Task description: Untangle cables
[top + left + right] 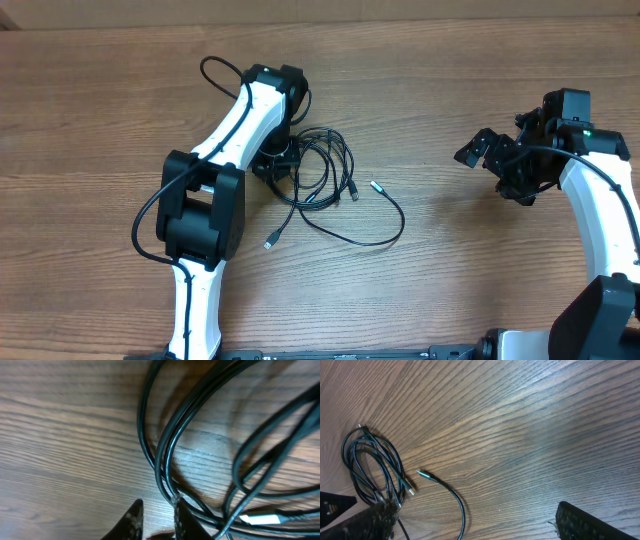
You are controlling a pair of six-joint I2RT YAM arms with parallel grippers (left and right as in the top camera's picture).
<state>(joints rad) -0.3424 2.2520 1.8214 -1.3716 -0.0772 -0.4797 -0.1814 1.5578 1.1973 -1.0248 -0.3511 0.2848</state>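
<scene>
The cables (322, 168) are thin black cords in a loose coil at mid-table, with one long loop trailing right to a silver-tipped plug (378, 186) and another plug end (270, 242) at the lower left. My left gripper (272, 163) points down at the coil's left edge. In the left wrist view its fingers (156, 517) stand a narrow gap apart over bare wood. The cables (165, 445) run just outside the right finger (186, 521), touching its tip. A silver plug (260, 519) lies to the right. My right gripper (497, 168) hovers far right, wide open (480, 527) and holding nothing.
The wooden table (450, 80) fills every view. The left arm's white links (235, 125) and black base joint (205, 210) lie left of the coil, with the arm's own thick wire looping at its top (215, 68). The coil (370, 467) shows far left in the right wrist view.
</scene>
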